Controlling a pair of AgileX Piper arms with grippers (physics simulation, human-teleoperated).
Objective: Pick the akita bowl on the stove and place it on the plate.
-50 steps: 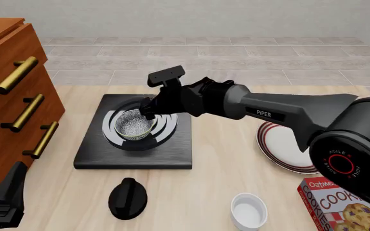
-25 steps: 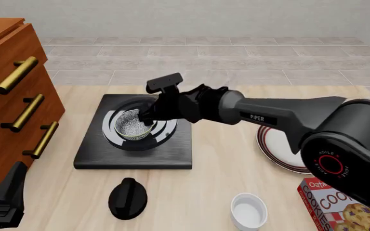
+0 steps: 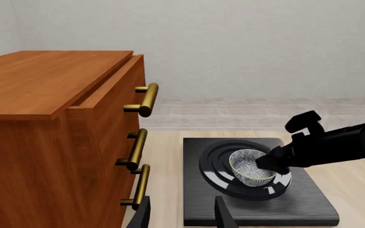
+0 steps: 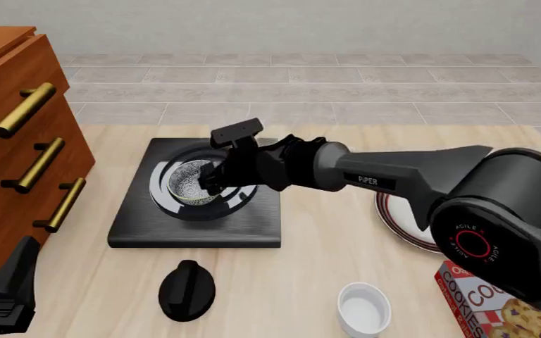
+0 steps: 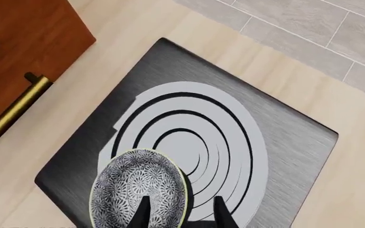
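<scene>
The akita bowl (image 4: 189,184) (image 3: 251,166) (image 5: 138,183) sits on the black stove (image 4: 256,220) (image 3: 312,205) (image 5: 293,142), on its burner rings. My right gripper (image 4: 212,182) (image 5: 181,213) is open and low at the bowl's right side. Its fingers straddle the rim, one over the speckled inside and one outside the wall. The red-ringed white plate (image 4: 400,217) lies to the right of the stove, partly hidden behind the right arm. My left gripper (image 4: 8,299) (image 3: 182,216) stands open and empty at the near left, far from the bowl.
A wooden drawer cabinet (image 4: 17,141) (image 3: 55,118) with brass handles fills the left side. In front of the stove lies a black round knob (image 4: 187,289). A white ramekin (image 4: 363,308) and a cookie box (image 4: 506,306) stand at the near right.
The right arm has lowered and its gripper has dropped down onto the bowl's right rim. The bowl has stayed in place and the left arm has not moved.
</scene>
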